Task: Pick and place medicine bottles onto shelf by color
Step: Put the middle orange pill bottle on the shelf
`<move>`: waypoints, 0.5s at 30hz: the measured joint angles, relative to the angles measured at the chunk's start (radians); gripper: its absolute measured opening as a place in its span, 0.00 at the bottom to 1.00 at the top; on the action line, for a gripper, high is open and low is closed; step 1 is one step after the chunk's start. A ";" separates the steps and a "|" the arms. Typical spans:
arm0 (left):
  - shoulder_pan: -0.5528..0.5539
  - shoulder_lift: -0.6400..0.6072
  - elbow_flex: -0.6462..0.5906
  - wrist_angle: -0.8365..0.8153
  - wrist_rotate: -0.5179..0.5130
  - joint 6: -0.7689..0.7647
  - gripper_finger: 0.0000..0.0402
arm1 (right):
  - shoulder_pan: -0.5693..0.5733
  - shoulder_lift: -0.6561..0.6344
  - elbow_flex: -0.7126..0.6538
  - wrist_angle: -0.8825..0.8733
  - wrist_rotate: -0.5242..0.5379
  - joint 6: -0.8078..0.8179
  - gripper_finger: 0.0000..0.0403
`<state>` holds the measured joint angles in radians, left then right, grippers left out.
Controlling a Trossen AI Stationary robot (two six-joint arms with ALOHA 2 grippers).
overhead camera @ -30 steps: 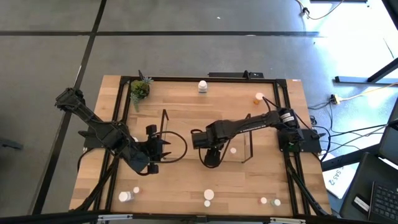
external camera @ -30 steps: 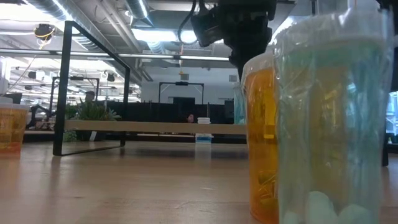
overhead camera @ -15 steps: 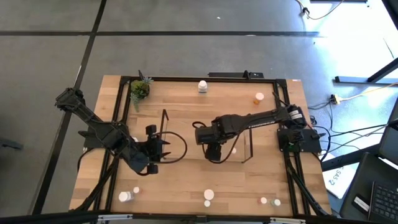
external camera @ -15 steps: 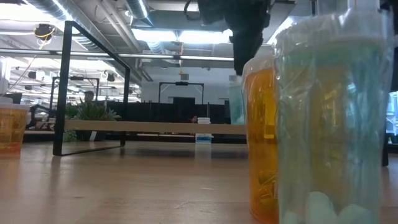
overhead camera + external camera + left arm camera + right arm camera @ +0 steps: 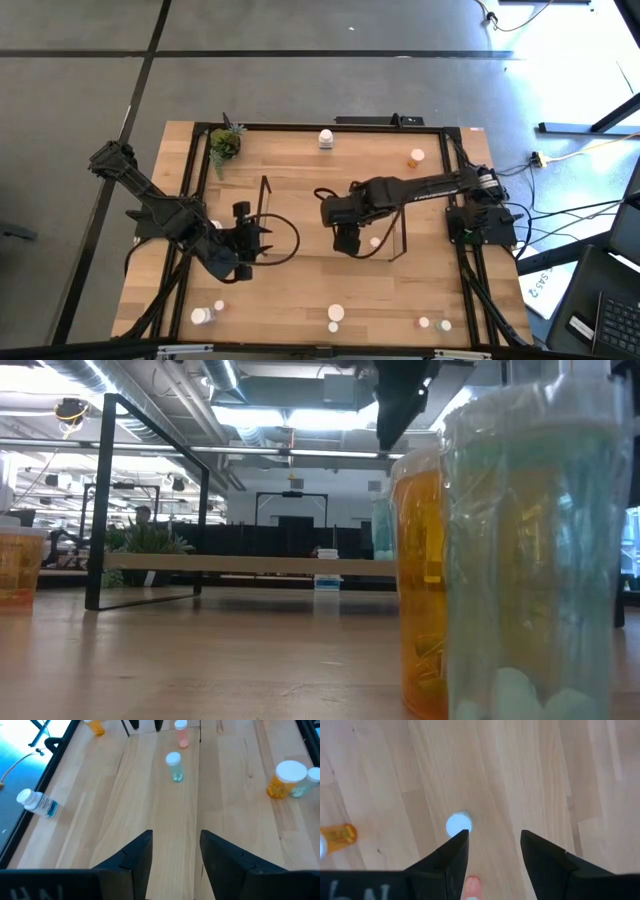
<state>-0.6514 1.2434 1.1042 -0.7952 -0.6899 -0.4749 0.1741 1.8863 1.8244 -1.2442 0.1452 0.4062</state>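
Overhead, the right gripper hovers over the shelf, jaws open, empty. Left gripper waits above the worktop, jaws likewise parted, empty.

High view: overhead, straight down on the whole surface.
Low view: surface level, close behind an orange bottle, facing the room.
Wrist views: each past its own claw; both show the pink bottle.
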 joint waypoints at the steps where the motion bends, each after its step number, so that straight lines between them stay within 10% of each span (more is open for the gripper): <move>1: 0.000 0.000 0.000 -0.009 0.000 -0.011 0.39 | 0.002 -0.008 0.000 -0.003 0.013 -0.001 0.45; 15: -0.015 0.000 0.000 -0.253 0.067 -0.311 0.39 | 0.087 -0.102 0.000 -0.022 0.247 -0.027 0.45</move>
<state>-0.6662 1.2432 1.1042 -1.0480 -0.6231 -0.7859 0.2607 1.7840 1.8244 -1.2664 0.3920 0.3793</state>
